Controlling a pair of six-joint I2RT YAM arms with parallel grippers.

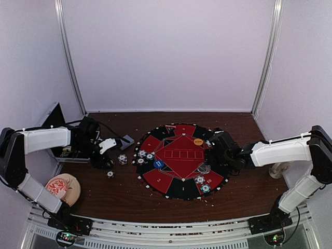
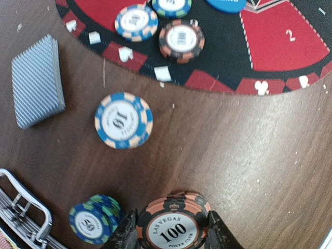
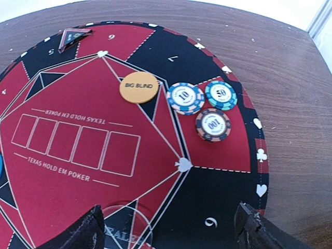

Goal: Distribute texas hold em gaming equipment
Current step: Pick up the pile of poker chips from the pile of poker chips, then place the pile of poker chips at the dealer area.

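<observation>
left tool (image 2: 171, 236) was clamped on a reddish 100 chip (image 2: 173, 226) off the mat (image 2: 290, 57); right tool (image 3: 168, 228) hung apart, empty. next, i judged, lift and carry it to a seat.

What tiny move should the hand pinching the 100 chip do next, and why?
Probably lift the left gripper straight up. It is shut on the 100 chip, which is over bare table, not on the mat, and a blue-green chip stack sits close beside it, so sliding sideways might knock that.
</observation>
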